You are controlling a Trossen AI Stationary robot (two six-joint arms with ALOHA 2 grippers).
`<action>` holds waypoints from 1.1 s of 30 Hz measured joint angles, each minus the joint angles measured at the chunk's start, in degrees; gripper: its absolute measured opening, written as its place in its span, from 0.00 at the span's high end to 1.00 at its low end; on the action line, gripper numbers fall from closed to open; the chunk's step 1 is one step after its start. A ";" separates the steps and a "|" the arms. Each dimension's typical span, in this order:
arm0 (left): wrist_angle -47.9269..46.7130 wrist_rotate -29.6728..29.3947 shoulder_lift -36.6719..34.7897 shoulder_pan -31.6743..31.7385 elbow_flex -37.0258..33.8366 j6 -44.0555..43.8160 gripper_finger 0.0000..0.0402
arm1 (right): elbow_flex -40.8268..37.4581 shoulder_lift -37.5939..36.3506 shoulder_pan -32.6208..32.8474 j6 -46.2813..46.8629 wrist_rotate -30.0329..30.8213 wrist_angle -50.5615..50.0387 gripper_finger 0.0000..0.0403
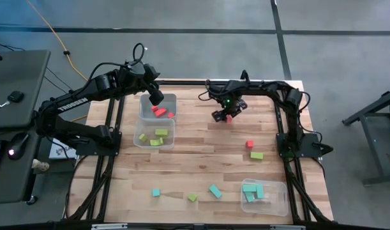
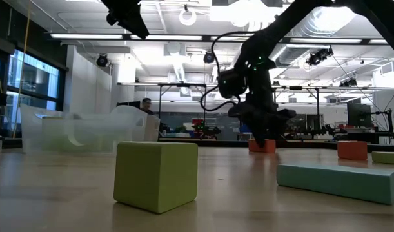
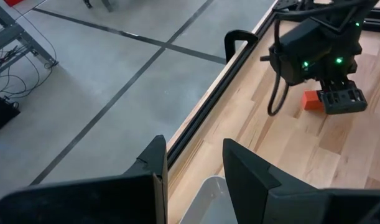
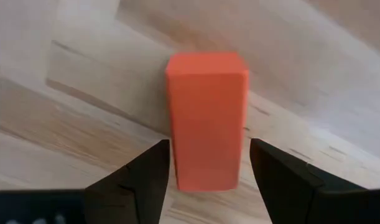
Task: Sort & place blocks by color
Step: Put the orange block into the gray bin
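Observation:
My right gripper (image 1: pixel 223 115) (image 4: pixel 209 163) is open, low over the far middle of the table. Its fingers stand on either side of a red bar block (image 4: pixel 206 118) (image 1: pixel 229 119) that lies flat on the wood, and a narrow gap shows at each side. In the low view this red block (image 2: pixel 262 146) sits under the gripper. My left gripper (image 1: pixel 156 97) (image 3: pixel 193 155) is open and empty, hovering above the tub of red blocks (image 1: pixel 159 110). Loose on the table are a red cube (image 1: pixel 249 144), a green bar (image 1: pixel 256 155), teal blocks (image 1: pixel 215 191) (image 1: pixel 156 192) and a green cube (image 1: pixel 192 198).
Three clear tubs stand on the table: the red-block tub (image 1: pixel 145 107) by the far left, a tub with green blocks (image 1: pixel 141 142) just nearer, and a tub with teal blocks (image 1: pixel 279 198) at the near right. A green cube (image 2: pixel 157 175) and a teal bar (image 2: pixel 342 181) lie close to the low camera.

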 joint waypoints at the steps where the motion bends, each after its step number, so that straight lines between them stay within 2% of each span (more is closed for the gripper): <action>1: 0.00 0.02 0.00 0.00 0.00 0.00 0.79 | -0.41 0.00 0.25 0.04 -0.01 0.37 0.47; 6: 0.00 0.00 0.00 0.01 0.00 0.00 0.79 | -1.39 0.00 1.18 1.32 1.01 1.58 0.51; 12: 0.02 0.01 0.00 0.00 0.00 0.00 0.79 | -1.40 -0.10 1.39 1.36 1.08 2.38 0.73; 17: 0.02 0.00 0.00 0.01 0.00 0.00 0.79 | -1.05 -0.09 1.64 1.23 1.04 2.39 0.73; 22: 0.02 0.02 0.00 0.02 0.00 -1.76 0.79 | 2.56 -0.04 3.63 1.33 0.75 1.51 0.73; 28: 0.02 0.02 0.00 0.02 0.00 -3.63 0.79 | 10.72 -0.04 7.61 2.84 1.00 1.02 0.73; 33: 0.00 0.02 0.00 0.02 0.00 -3.50 0.79 | 19.64 -0.04 10.99 4.05 4.63 0.98 0.73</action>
